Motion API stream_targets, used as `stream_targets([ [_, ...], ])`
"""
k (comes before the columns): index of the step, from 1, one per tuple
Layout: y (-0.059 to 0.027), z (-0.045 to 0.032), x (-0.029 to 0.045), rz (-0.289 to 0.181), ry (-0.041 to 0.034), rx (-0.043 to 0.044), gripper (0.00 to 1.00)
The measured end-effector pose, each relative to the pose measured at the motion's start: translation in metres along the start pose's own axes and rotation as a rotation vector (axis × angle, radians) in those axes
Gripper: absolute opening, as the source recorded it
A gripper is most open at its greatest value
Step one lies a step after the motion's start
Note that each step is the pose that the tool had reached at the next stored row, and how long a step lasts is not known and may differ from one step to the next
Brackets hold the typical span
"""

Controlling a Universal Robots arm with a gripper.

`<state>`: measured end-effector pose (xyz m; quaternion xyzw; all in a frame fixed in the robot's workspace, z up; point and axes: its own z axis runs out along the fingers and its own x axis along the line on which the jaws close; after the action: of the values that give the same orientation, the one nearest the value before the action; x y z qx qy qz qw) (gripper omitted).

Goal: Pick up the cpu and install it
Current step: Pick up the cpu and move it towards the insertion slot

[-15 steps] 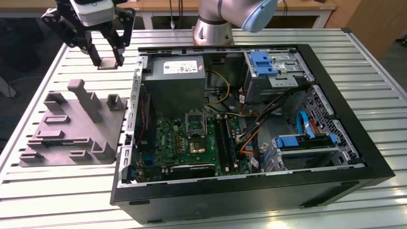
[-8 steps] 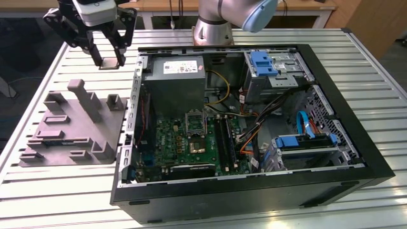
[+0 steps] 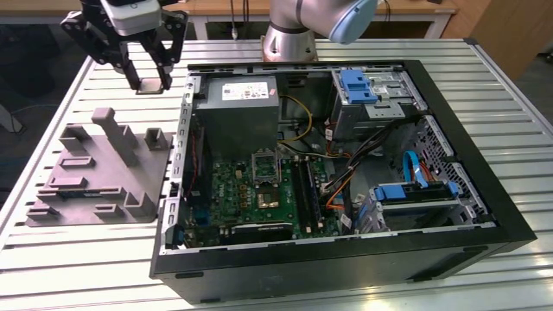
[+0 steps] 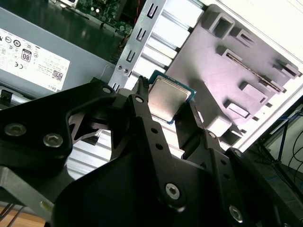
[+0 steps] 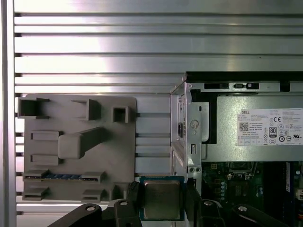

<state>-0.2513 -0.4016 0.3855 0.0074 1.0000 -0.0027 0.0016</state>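
My gripper (image 3: 150, 85) hangs above the slatted table at the back, on the exterior view's left, just outside the open computer case. It is shut on the cpu (image 3: 151, 86), a thin square chip with a silvery top and a green edge. Both wrist views show the cpu (image 4: 166, 98) (image 5: 162, 200) pinched flat between the two black fingers (image 4: 142, 101). The green motherboard (image 3: 263, 191) lies in the case floor, and its metal-framed socket (image 3: 265, 164) stands well apart from the chip.
A grey plastic tray (image 3: 95, 178) with upright posts rests on the table beside the case, below the gripper in the exterior view. Inside the black case (image 3: 346, 259) are a grey power supply (image 3: 235, 113), blue-tabbed drive bays (image 3: 359, 87) and loose cables (image 3: 346, 175).
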Motion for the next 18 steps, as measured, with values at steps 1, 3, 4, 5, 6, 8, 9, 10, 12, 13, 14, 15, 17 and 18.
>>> stream_targets([
  [1,0.0000,0.0000,-0.0003,0.000,0.0000,0.0000,0.47],
  [3,0.0000,0.0000,-0.0008,0.000,0.0000,0.0000,0.47],
  [4,0.0000,0.0000,-0.0010,0.000,0.0000,0.0001,0.47],
  [5,0.0000,0.0000,-0.0012,0.000,0.0000,0.0000,0.47],
  [6,0.0000,0.0000,-0.0014,0.000,0.0000,0.0001,0.47],
  [8,0.0000,0.0000,-0.0020,0.000,0.0000,0.0000,0.47],
  [9,0.0000,0.0000,-0.0025,0.000,0.0000,0.0000,0.47],
  [10,0.0001,0.0000,-0.0030,0.000,0.0000,0.0001,0.47],
  [12,0.0001,0.0000,-0.0041,0.000,0.0000,0.0001,0.47],
  [13,0.0001,0.0000,-0.0048,0.000,0.0000,0.0000,0.47],
  [14,0.0001,0.0000,-0.0056,0.000,0.0000,0.0000,0.47],
  [15,0.0001,0.0000,-0.0063,0.000,0.0000,0.0000,0.47],
  [17,0.0001,0.0000,-0.0080,0.000,0.0000,0.0000,0.47],
  [18,0.0001,0.0000,-0.0089,0.000,0.0000,0.0000,0.47],
])
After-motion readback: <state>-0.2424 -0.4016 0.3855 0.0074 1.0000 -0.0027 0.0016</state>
